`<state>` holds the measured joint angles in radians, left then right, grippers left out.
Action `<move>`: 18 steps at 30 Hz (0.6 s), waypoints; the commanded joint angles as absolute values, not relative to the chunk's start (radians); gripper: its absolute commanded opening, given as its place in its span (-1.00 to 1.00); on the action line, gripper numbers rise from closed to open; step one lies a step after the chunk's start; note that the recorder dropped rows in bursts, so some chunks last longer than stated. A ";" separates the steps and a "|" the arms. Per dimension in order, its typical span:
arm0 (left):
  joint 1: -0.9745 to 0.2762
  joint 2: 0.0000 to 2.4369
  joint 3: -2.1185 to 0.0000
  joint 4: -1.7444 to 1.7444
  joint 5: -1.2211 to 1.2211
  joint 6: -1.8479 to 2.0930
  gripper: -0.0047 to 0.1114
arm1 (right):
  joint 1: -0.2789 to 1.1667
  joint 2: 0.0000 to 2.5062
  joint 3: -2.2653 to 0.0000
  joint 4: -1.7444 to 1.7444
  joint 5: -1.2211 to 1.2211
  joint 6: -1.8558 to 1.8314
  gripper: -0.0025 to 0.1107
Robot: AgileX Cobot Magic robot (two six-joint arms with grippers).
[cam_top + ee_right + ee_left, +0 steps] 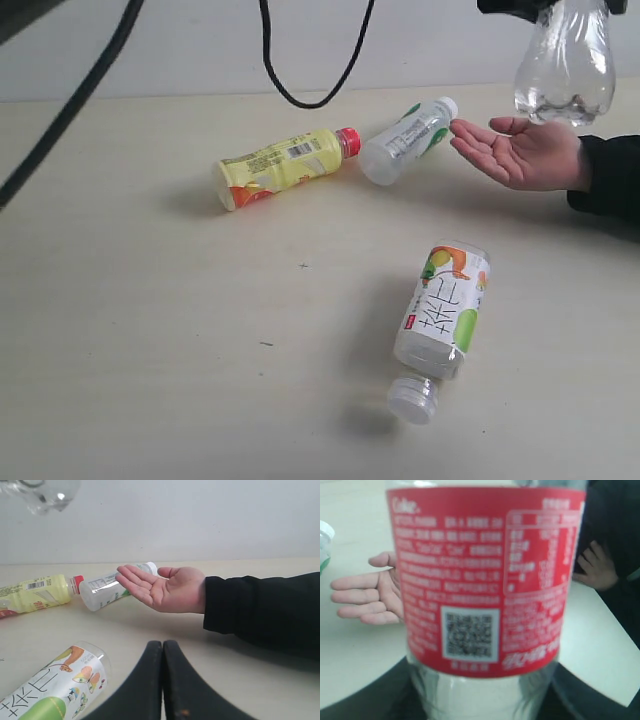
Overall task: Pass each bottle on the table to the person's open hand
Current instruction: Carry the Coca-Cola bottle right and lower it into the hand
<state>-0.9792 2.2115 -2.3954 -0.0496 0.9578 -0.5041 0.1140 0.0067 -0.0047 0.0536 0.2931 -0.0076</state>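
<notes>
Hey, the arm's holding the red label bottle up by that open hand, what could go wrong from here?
1. The red-label bottle hangs well above the open hand. Released from there, it could bounce off the palm onto the table.
2. The white-green label bottle lies right at the fingertips. A missed drop might knock it rolling.

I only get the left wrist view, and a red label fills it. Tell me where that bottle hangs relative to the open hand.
Observer: In the exterior view the red-labelled bottle hangs higher than the open hand, clear of it.
Operator: Count the bottles lying on the table.
Observer: Three: the yellow bottle, the white-green labelled bottle and the wider bottle.
Operator: Report the right pincer.
Observer: The right pincer is shut and holds nothing.
</notes>
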 commanded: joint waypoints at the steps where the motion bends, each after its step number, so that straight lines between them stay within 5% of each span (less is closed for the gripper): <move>1: -0.972 2.268 -2.402 -0.120 0.902 -0.502 -0.92 | 0.109 0.000 0.000 0.050 0.286 -0.006 -0.96; 18: -0.806 2.490 -2.419 -0.519 0.717 -0.424 -0.92 | 0.109 0.000 0.000 0.050 0.286 -0.006 -0.96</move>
